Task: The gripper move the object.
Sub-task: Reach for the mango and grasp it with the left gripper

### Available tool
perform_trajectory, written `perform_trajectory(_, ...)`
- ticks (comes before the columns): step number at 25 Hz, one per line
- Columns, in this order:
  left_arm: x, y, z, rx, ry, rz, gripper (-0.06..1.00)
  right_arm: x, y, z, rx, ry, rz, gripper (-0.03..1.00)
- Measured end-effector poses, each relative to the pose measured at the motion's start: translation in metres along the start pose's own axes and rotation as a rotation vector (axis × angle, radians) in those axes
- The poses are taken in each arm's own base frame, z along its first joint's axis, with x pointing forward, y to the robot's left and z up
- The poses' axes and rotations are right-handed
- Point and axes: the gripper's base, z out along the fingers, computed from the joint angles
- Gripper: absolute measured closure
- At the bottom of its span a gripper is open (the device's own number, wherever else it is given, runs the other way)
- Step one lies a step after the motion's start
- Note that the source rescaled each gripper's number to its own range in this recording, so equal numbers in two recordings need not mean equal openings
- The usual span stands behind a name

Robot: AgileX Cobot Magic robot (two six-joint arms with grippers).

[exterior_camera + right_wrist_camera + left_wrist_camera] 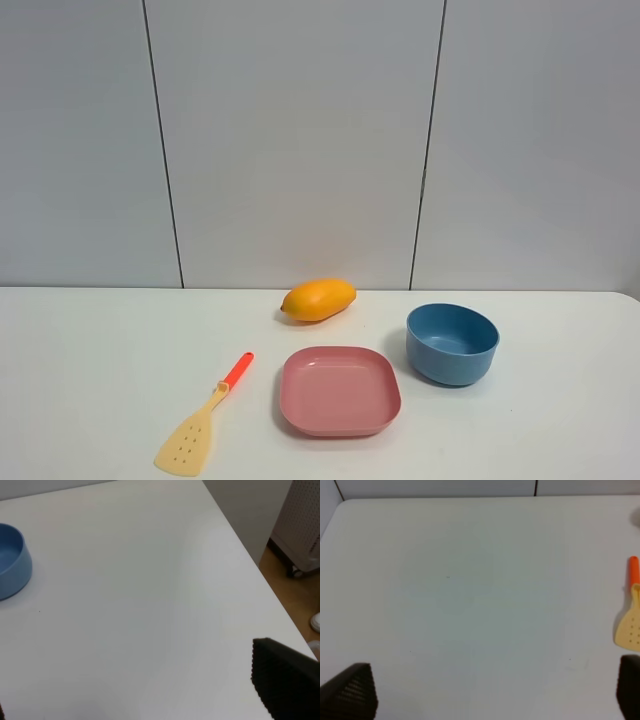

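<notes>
The orange-yellow mango (318, 299) lies on the white table (90, 370) near the back wall, behind the pink plate. It shows in neither wrist view. Neither arm shows in the exterior high view. In the left wrist view my left gripper (490, 692) is open and empty over bare table, its black fingertips (352, 690) far apart. In the right wrist view my right gripper (132, 690) is open and empty near the table's right edge, with one black fingertip (282, 680) showing.
A pink square plate (339, 390) sits in front of the mango. A blue bowl (452, 343) stands to its right and shows in the right wrist view (10, 560). A pale yellow spatula with an orange-red handle (205, 420) lies left of the plate and shows in the left wrist view (632, 615).
</notes>
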Motion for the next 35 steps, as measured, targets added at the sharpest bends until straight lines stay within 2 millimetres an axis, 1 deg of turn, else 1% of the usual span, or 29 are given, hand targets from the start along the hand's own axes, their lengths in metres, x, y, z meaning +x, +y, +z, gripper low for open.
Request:
perform_trajectory(12,0.0,0.0,0.0,0.0,0.0,0.0,-0.06,0.0,0.0,0.0,0.0,0.0,0.0,-0.03)
perform_trajectory(19,-0.001,0.002,-0.001,-0.021,0.0,-0.037,-0.06,0.0,0.0,0.0,0.0,0.0,0.0,-0.03)
perform_trajectory(21,-0.011,0.003,-0.002,-0.027,0.008,-0.041,-0.06,0.0,0.0,0.0,0.0,0.0,0.0,-0.03)
perform_trajectory(24,-0.041,0.004,0.004,-0.033,0.07,-0.04,-0.06,0.0,0.0,0.0,0.0,0.0,0.0,-0.03)
perform_trajectory(27,-0.081,0.008,0.025,-0.043,0.134,-0.035,-0.06,0.0,0.0,0.0,0.0,0.0,0.0,-0.03)
perform_trajectory(29,-0.108,0.01,0.05,-0.044,0.168,-0.037,-0.06,0.0,0.0,0.0,0.0,0.0,0.0,-0.03)
perform_trajectory(31,-0.134,0.012,0.077,-0.044,0.174,-0.037,-0.06,0.0,0.0,0.0,0.0,0.0,0.0,-0.03)
perform_trajectory(32,-0.144,0.013,0.094,-0.044,0.193,-0.038,-0.06,0.0,0.0,0.0,0.0,0.0,0.0,-0.03)
perform_trajectory(34,-0.162,0.014,0.126,-0.036,0.227,-0.01,-0.06,0.0,0.0,0.0,0.0,0.0,0.0,-0.03)
perform_trajectory(35,-0.167,0.011,0.146,-0.02,0.266,0.016,-0.06,0.0,0.0,0.0,0.0,0.0,0.0,-0.03)
